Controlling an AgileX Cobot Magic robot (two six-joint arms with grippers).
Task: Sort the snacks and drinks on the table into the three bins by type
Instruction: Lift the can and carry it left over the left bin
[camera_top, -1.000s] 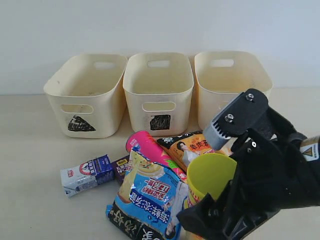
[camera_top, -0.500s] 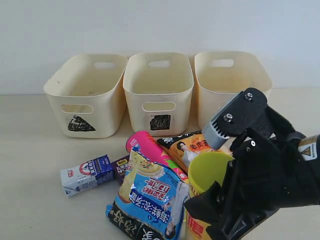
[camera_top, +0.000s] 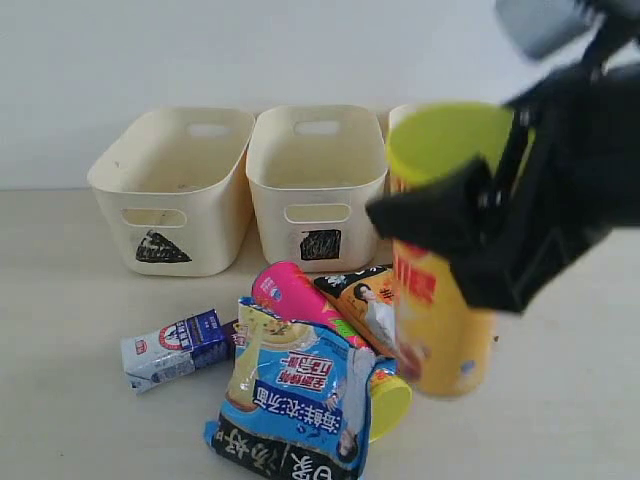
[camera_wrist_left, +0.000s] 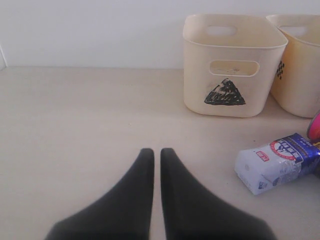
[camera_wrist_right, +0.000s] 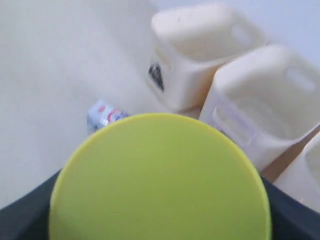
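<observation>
My right gripper (camera_top: 500, 215) is shut on the yellow-red chip tube (camera_top: 445, 310), holding it upright in the air in front of the rightmost bin. The tube's yellow lid (camera_wrist_right: 160, 180) fills the lower middle of the right wrist view. On the table lie the pink tube (camera_top: 295, 292), the blue-white bag (camera_top: 300, 395), the orange bag (camera_top: 372, 290) and the white-and-blue carton (camera_top: 172, 348). Behind them stand the triangle bin (camera_top: 115, 170) and the square bin (camera_top: 317, 190). My left gripper (camera_wrist_left: 157, 150) hangs shut and empty over bare table, apart from the carton (camera_wrist_left: 277, 162).
The third bin (camera_wrist_right: 307, 175) is mostly hidden behind the lifted tube in the exterior view. A pale wall runs behind the bins. Bare tabletop (camera_wrist_left: 75, 125) stretches left of the triangle bin (camera_wrist_left: 232, 65).
My right gripper has closed on the yellow-red tube and raised it from the table to bin height. The blue-white bag shifted slightly. The left gripper has not moved.
</observation>
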